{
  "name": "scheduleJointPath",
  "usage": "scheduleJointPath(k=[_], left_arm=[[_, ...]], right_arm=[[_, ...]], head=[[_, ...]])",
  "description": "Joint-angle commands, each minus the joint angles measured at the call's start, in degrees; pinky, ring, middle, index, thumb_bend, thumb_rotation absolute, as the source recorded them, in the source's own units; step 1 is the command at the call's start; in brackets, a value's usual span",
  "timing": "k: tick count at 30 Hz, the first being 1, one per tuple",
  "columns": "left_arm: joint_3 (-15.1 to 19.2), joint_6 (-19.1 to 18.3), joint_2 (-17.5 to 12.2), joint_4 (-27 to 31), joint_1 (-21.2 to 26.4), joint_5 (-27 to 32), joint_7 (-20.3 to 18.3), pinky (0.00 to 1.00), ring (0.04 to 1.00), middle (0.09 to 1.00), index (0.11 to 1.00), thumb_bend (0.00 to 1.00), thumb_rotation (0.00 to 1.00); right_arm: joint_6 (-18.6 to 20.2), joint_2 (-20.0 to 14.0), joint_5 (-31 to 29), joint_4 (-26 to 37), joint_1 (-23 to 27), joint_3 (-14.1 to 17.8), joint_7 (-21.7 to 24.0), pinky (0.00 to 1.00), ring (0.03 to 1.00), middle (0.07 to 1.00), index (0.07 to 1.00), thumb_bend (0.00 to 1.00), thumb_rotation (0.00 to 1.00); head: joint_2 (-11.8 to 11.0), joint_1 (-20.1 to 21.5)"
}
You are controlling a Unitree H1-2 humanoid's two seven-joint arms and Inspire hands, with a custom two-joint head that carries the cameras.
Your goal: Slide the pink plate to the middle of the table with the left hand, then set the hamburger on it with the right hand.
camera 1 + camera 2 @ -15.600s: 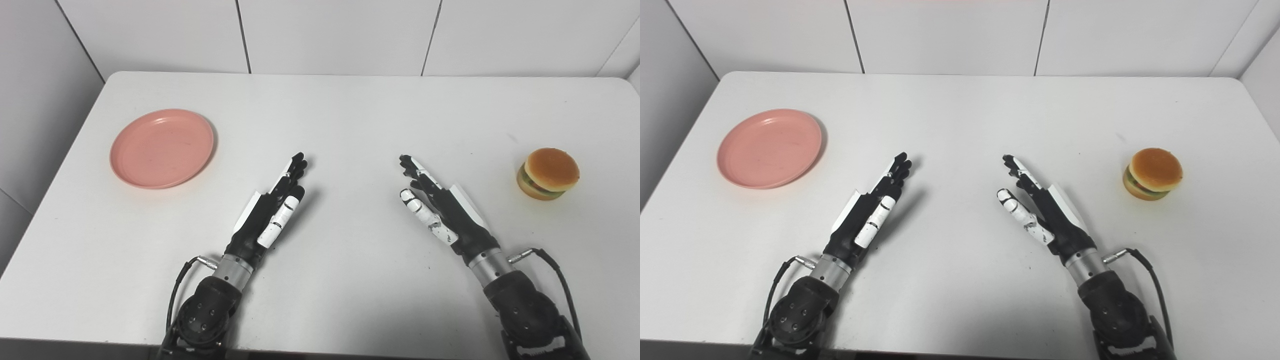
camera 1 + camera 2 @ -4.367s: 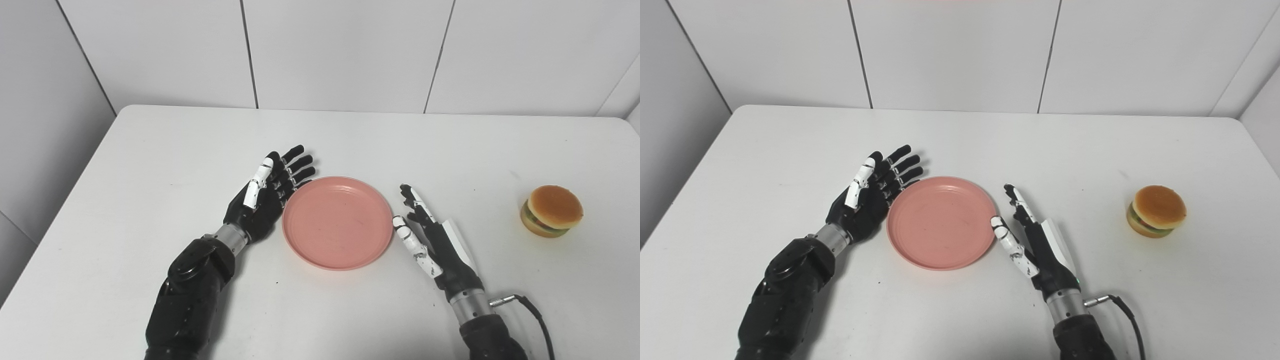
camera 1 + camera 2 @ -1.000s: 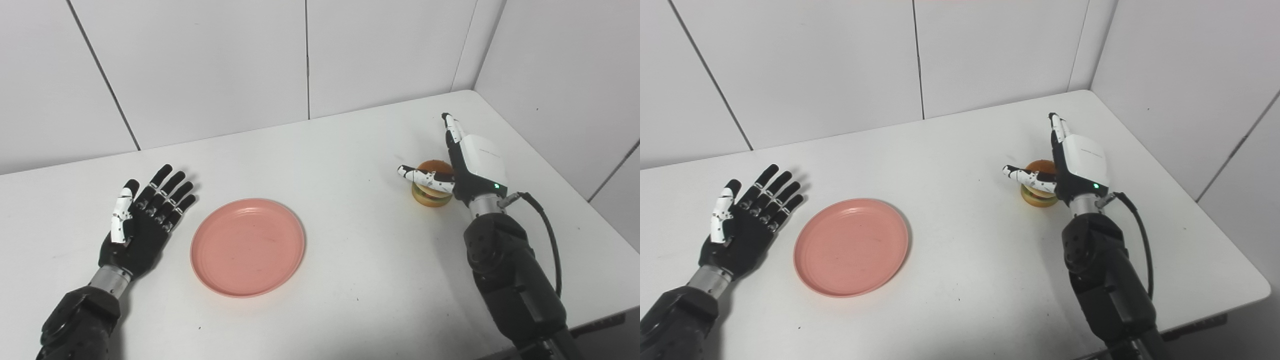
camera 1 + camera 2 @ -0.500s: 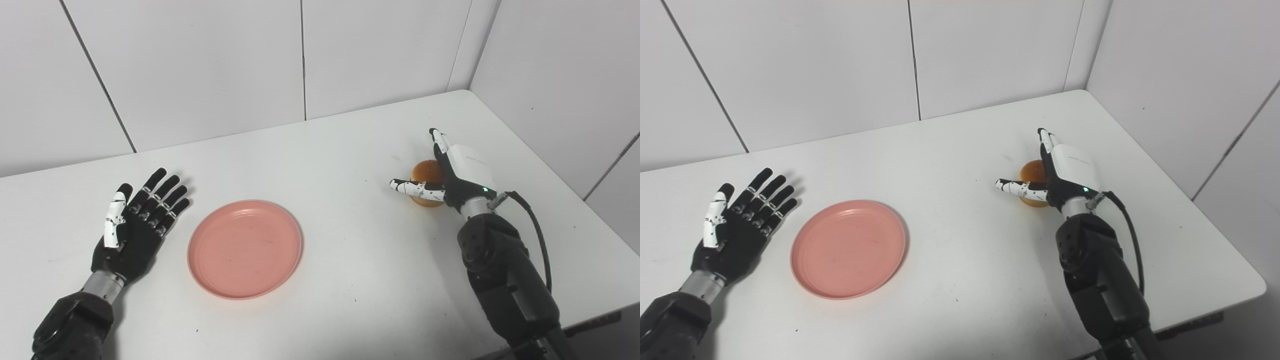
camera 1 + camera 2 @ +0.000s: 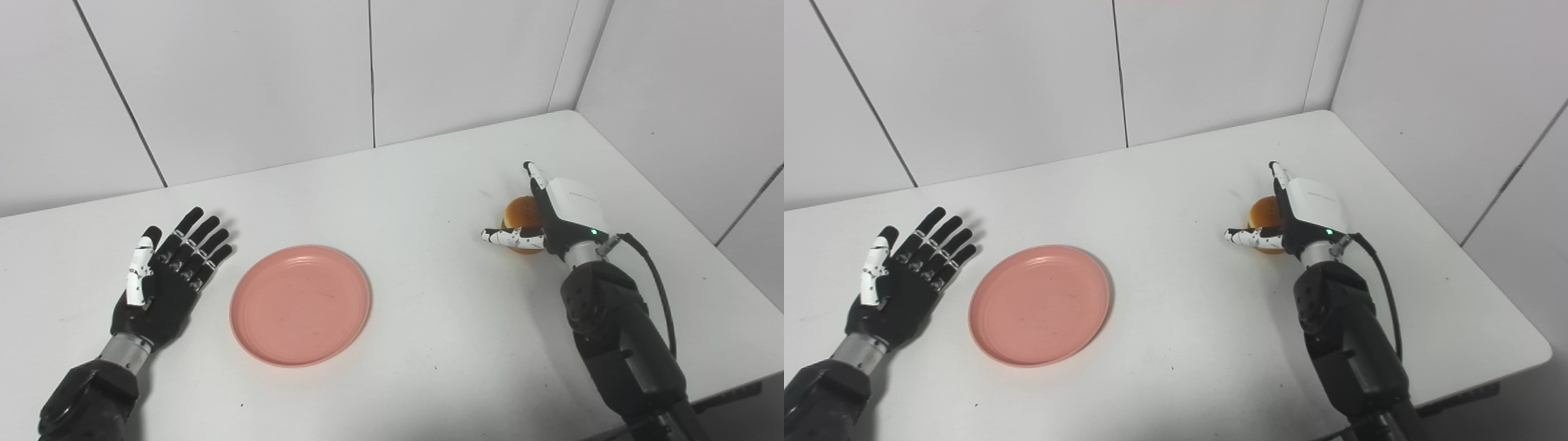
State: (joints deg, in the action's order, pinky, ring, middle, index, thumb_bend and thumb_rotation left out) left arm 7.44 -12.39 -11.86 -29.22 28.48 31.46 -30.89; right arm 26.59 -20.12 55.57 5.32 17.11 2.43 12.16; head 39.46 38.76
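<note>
Right hand (image 5: pixel 554 214), fingers apart, is at the hamburger (image 5: pixel 520 215), likely light and squashy, best gripped round its bun sides.

White worktop (image 5: pixel 429 184), set into a corner of pale panelled walls. On it: pink plate (image 5: pixel 300 304), flat, left of centre; hamburger (image 5: pixel 522 215) toward the right side, well apart from the plate. My left hand (image 5: pixel 165 275) lies palm-up beside the plate.

Empty pink plate (image 5: pixel 300 304) lies flat; hamburger (image 5: pixel 520 211) sits well right.
</note>
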Motion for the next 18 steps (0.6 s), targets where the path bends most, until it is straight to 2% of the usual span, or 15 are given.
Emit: scheduleJointPath(k=[1, 5, 6, 8, 10, 11, 12, 14, 18], left_arm=[[-0.9, -5.6, -0.8, -3.2, -4.4, -3.1, 3.7, 0.93, 0.905, 0.907, 0.901, 0.38, 1.00], [-1.0, -5.8, -0.8, -2.8, -4.4, -3.2, 4.2, 0.93, 0.901, 0.900, 0.897, 0.38, 1.00], [-1.0, -5.9, -0.8, -2.6, -4.5, -3.2, 4.4, 0.92, 0.898, 0.898, 0.895, 0.38, 1.00], [-1.0, -6.0, -0.8, -2.4, -4.5, -2.9, 4.4, 0.92, 0.898, 0.897, 0.895, 0.37, 1.00], [-1.1, -6.0, -0.8, -2.2, -4.7, -2.8, 4.4, 0.92, 0.898, 0.896, 0.894, 0.37, 1.00], [-1.1, -6.0, -0.8, -2.1, -4.7, -2.8, 4.4, 0.93, 0.899, 0.897, 0.895, 0.37, 1.00], [-1.1, -5.8, -0.8, -2.2, -4.7, -2.8, 4.3, 0.93, 0.902, 0.900, 0.899, 0.37, 1.00], [-1.2, -5.6, -0.9, -2.6, -4.5, -2.8, 4.1, 0.93, 0.901, 0.901, 0.899, 0.37, 1.00], [-1.2, -5.7, -0.9, -2.3, -4.6, -3.0, 4.4, 0.92, 0.896, 0.897, 0.896, 0.37, 1.00]], right_arm=[[0.3, -1.4, 1.1, 1.6, 1.7, 0.3, -0.2, 0.74, 0.853, 0.917, 0.940, 0.98, 0.54], [0.3, -1.5, 3.6, 1.0, 2.1, 0.3, 1.9, 0.66, 0.811, 0.870, 0.909, 0.96, 0.53], [0.3, -1.5, 4.3, 0.8, 2.2, 0.3, 2.4, 0.61, 0.771, 0.839, 0.887, 0.93, 0.50], [0.3, -1.5, 5.1, 0.5, 2.4, 0.3, 3.2, 0.58, 0.739, 0.814, 0.863, 0.90, 0.47], [0.3, -1.5, 4.6, 0.0, 2.4, 0.4, 2.9, 0.50, 0.647, 0.728, 0.791, 0.83, 0.38], [0.2, -1.6, 3.7, -0.5, 2.5, 0.4, 2.3, 0.41, 0.536, 0.633, 0.737, 0.79, 0.33], [0.2, -1.6, 2.9, -0.9, 2.5, 0.4, 1.7, 0.33, 0.425, 0.525, 0.605, 0.67, 0.24], [0.0, -1.8, 1.7, -1.6, 2.6, 0.2, 0.9, 0.29, 0.381, 0.477, 0.508, 0.54, 0.16], [0.1, -1.9, 0.4, -2.5, 2.9, -0.3, -0.3, 0.25, 0.340, 0.443, 0.490, 0.52, 0.14]], head=[[0.1, 0.0], [0.3, -0.2], [0.3, -0.2], [0.4, -0.2], [0.4, -0.2], [0.4, -0.2], [0.4, -0.2], [0.4, -0.2], [0.4, -0.2]])
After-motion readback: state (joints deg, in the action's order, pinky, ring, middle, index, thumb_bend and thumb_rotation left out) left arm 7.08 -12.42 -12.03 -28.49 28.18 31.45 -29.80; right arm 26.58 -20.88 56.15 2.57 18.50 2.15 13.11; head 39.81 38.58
